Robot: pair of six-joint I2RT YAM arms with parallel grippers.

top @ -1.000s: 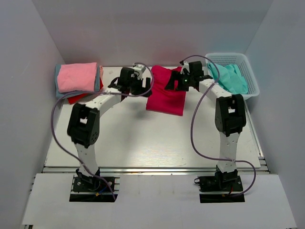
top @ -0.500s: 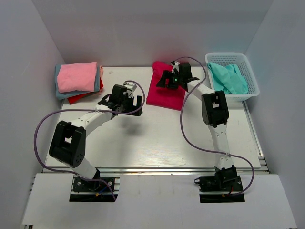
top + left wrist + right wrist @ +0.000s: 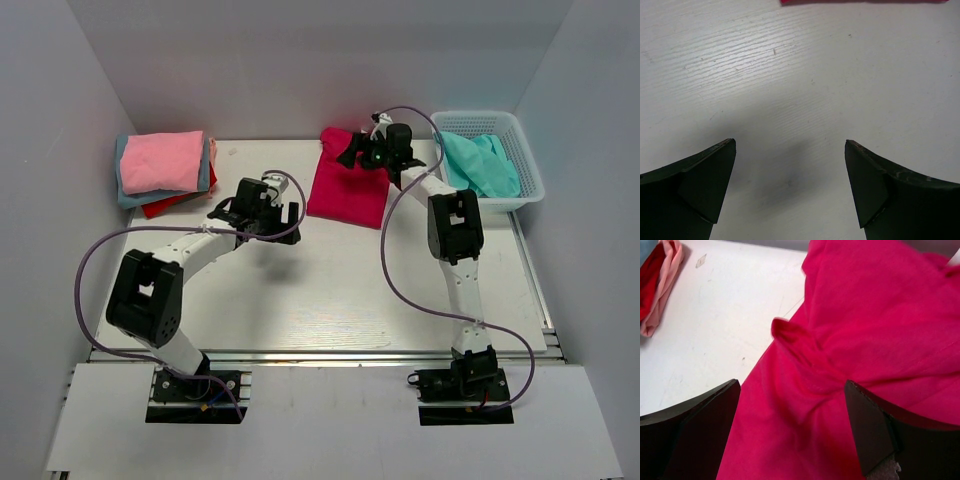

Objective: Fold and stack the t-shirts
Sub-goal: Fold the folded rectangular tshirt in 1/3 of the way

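A crimson-magenta t-shirt (image 3: 348,195) lies folded on the table at the back centre; it fills the right wrist view (image 3: 875,325), with a small raised fold near its left edge. My right gripper (image 3: 360,155) hovers open over the shirt's far end, and the cloth shows between its dark fingers (image 3: 880,430) without being pinched. My left gripper (image 3: 262,215) is open above bare table, left of the shirt; only a sliver of the crimson cloth (image 3: 865,1) shows at the top of its view. A stack of folded t-shirts, light pink (image 3: 160,160) on top, sits at the back left.
Grey-blue (image 3: 124,185) and red (image 3: 160,207) shirts lie under the pink one. A white mesh basket (image 3: 525,150) at the back right holds a crumpled teal shirt (image 3: 485,165). White walls close in the table on three sides.
The left gripper has drawn back from the crimson shirt, leftward over bare table. The right gripper has moved from over the shirt's middle to its far end. The shirt has shifted toward the back wall.
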